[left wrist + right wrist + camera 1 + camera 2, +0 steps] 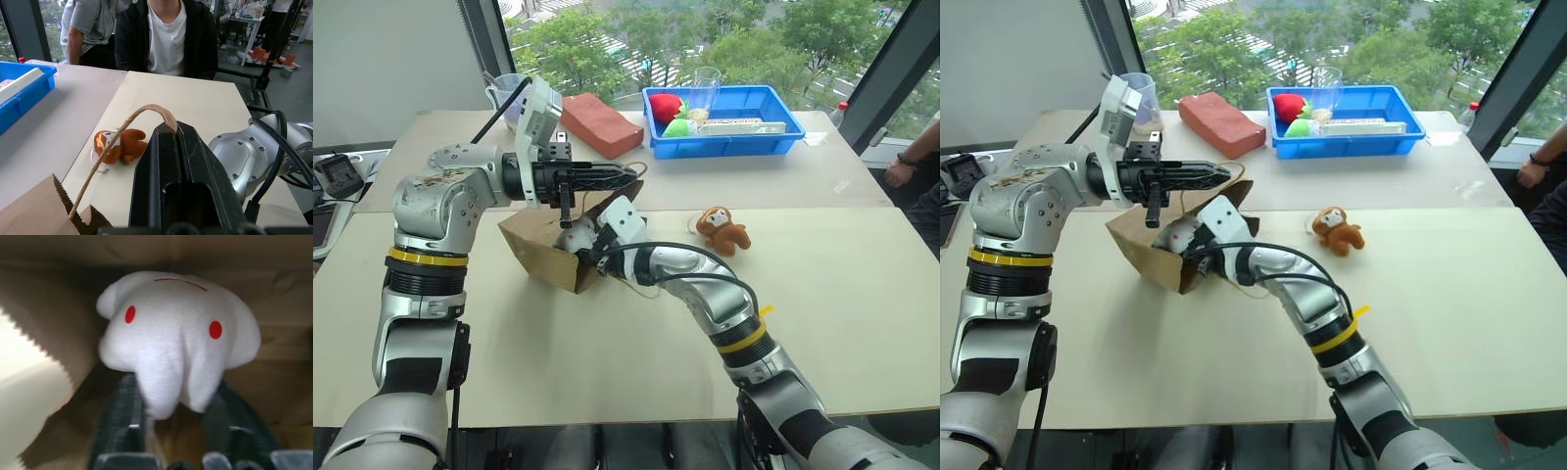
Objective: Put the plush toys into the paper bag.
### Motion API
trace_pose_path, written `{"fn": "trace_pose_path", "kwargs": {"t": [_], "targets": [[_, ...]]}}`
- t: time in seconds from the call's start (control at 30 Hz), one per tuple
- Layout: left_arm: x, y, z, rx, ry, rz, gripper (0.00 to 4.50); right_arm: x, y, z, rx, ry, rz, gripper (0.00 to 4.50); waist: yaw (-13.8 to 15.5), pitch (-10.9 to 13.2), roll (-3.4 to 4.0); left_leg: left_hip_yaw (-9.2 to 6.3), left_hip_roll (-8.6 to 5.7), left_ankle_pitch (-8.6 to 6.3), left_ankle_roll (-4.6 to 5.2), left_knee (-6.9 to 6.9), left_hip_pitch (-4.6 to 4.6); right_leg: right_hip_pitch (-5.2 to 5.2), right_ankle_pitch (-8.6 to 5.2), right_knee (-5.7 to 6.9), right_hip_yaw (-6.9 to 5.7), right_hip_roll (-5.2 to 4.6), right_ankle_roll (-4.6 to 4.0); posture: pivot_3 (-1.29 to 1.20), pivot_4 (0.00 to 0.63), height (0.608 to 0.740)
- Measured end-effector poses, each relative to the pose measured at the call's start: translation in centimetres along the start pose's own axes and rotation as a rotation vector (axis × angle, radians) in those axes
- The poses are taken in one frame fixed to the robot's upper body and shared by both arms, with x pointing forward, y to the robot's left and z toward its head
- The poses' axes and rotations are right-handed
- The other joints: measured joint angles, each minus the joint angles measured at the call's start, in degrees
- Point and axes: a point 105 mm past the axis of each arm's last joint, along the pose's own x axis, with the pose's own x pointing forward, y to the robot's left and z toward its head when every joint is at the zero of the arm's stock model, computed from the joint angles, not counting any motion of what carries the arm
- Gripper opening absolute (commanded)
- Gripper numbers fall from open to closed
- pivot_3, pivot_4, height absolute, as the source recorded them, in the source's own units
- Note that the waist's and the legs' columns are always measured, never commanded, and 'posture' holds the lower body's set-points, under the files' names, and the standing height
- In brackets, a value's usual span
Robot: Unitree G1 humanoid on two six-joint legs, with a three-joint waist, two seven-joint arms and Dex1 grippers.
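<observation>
Pale tabletops form the surface (862, 294) before tall windows. On it the paper bag (548, 257) lies tipped, mouth toward the right arm, with the white plush toy (178, 340) just inside the opening. The right gripper (178, 404) reaches into the bag, its jaws spread to either side of the toy. The left gripper (168, 132) has its jaws pressed together on the bag's cord handle (120, 132), holding it up. The monkey toy (721, 229) sits nearby on the surface. A blue tray (773, 137) and a brick-shaped block (600, 123) lie further back.
</observation>
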Motion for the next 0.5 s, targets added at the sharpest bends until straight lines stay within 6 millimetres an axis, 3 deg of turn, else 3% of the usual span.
{"fn": "trace_pose_path", "kwargs": {"t": [0.17, 0.4, 0.5], "targets": [[0.0, 0.0, 0.0, -0.005, 0.003, 0.001, 0.0, -0.4, -0.4, -0.3, 0.006, -0.024, -0.021, 4.48, -0.6, 0.0, 0.0, -0.04, 0.01, 0.01, -0.01, -0.03, 0.0, 0.0, 0.0, 0.01, -0.02, 0.01, 0.0, 0.0, 0.15, 0.74], [0.0, 0.0, 0.0, -0.004, 0.001, -0.001, 0.0, -1.0, -0.7, 0.3, 0.015, -0.067, -0.036, 4.48, -0.9, 0.0, 0.0, -0.07, 0.01, 0.01, -0.02, -0.03, 0.01, -0.01, 0.0, 0.04, -0.02, 0.01, 0.0, 0.0, 0.15, 0.74], [0.1, 0.0, 0.1, -0.001, 0.0, -0.002, 0.0, -2.2, -1.3, 0.0, 0.002, -0.075, -0.059, 4.48, -0.7, 0.0, 0.0, -0.1, -0.02, 0.0, -0.01, -0.03, 0.0, 0.0, 0.0, 0.02, -0.05, -0.02, 0.0, 0.0, 0.15, 0.74]]}}
